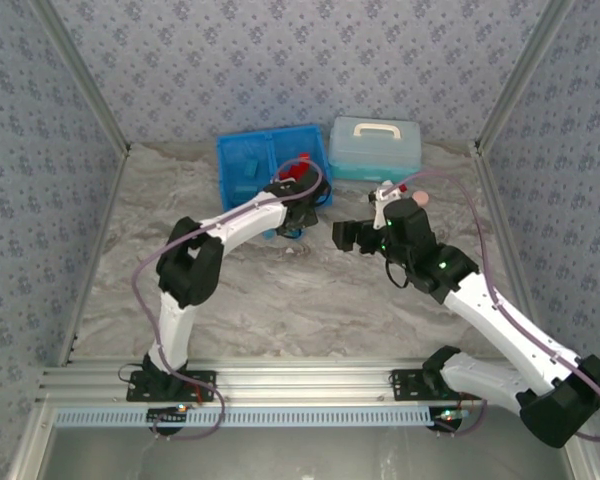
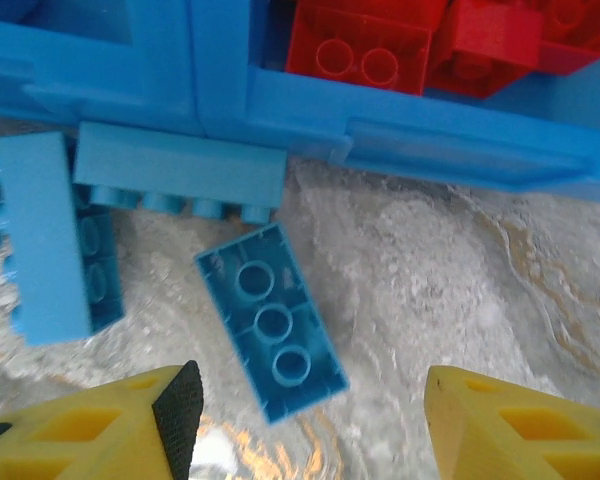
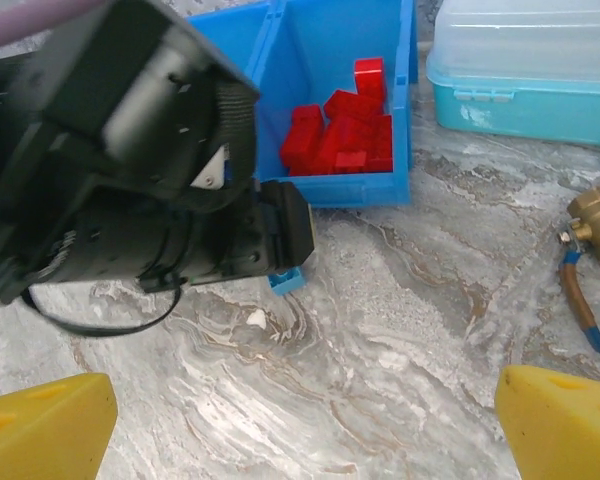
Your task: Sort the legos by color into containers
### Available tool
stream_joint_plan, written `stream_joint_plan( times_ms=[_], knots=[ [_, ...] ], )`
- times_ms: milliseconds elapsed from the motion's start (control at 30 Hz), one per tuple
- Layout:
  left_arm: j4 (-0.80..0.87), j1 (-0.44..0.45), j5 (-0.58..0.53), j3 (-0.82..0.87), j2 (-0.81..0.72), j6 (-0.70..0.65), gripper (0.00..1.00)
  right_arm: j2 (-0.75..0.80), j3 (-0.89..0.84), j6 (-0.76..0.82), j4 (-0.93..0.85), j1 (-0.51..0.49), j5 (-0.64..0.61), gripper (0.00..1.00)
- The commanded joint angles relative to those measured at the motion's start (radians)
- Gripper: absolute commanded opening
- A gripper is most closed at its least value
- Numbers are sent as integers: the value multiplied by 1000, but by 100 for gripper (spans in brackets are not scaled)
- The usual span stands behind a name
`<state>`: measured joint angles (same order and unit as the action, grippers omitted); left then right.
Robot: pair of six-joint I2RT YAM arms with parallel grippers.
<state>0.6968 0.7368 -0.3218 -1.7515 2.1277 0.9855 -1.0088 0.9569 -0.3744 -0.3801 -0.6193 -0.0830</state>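
Note:
My left gripper [image 2: 310,425] hangs open just in front of the bright blue tray [image 2: 220,90], its yellow fingers [image 2: 130,425] apart with nothing between them. An upside-down light blue lego [image 2: 270,335] lies on the marble a little ahead of the jaws. Two more blue legos [image 2: 45,235] lie to its left against the tray wall. Red legos [image 2: 380,45] fill the right container, and they also show as a heap of red legos [image 3: 340,135]. My right gripper [image 3: 305,420] is open over bare marble, facing the left arm. Seen from above, the left gripper [image 1: 288,226] is at the tray's [image 1: 270,165] front edge.
A pale-blue lidded case [image 1: 375,145] stands right of the tray. A brass fitting [image 3: 595,225] with a blue lever lies on the marble at the right. The left arm's black wrist [image 3: 130,170] stands between my right gripper and the tray, with one blue lego [image 3: 288,279] peeking out below it.

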Motion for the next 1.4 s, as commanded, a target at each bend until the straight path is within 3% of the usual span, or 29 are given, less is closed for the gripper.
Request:
stream_joint_plan(
  times_ms=[0, 200, 433, 533, 600, 700, 900, 1000, 1167, 1267, 1367],
  knots=[
    [88, -9, -30, -115, 61, 36, 64, 48, -15, 6, -49, 7, -25, 100],
    [170, -16, -16, -194, 159, 82, 64, 90, -24, 21, -65, 16, -36, 100],
    [139, 4, -41, -86, 107, 149, 66, 93, -32, 29, -59, 24, -28, 100],
    [132, -6, 1, -106, 149, 135, 65, 92, -29, 26, -49, 26, -15, 100],
    [139, -10, 11, -124, 169, 133, 59, 92, -20, 28, -53, 26, -17, 100],
    [130, -8, 7, -115, 163, 136, 41, 92, -12, 32, -65, 28, -22, 100],
    [124, -5, 16, -107, 104, 93, 23, 92, -16, 22, -55, 29, -16, 100],
    [123, 7, -6, -87, 10, 49, 24, 92, -13, 17, -52, 30, -11, 100],
    [168, 0, -154, -84, -164, -54, 28, 92, -8, 14, -51, 30, -4, 100],
    [175, -36, -221, -102, -219, -150, 31, 91, -7, 13, -48, 29, -2, 100],
    [178, -103, -219, -134, -208, -209, 32, 88, -9, 11, -40, 29, 3, 100]
  ],
)
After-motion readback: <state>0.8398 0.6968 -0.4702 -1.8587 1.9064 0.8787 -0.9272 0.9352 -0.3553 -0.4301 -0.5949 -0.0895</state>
